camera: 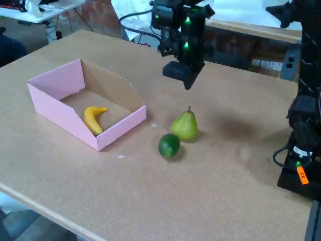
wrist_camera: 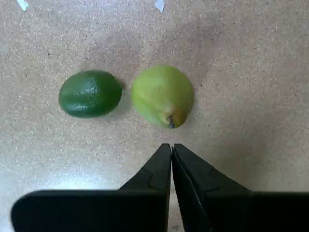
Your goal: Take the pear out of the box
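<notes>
A speckled tan table fills both views, with desks and cables behind it in the fixed view. The pear stands upright on the bare tabletop, outside the box, so the task looks done. A dark-green fruit sits just beside it, perhaps touching; the wrist view shows a thin gap. Only a banana lies in the box. The gripper hangs above the pear, empty, its jaws pressed together, which suits a retreat after release. Small white scraps lie on the surface.
</notes>
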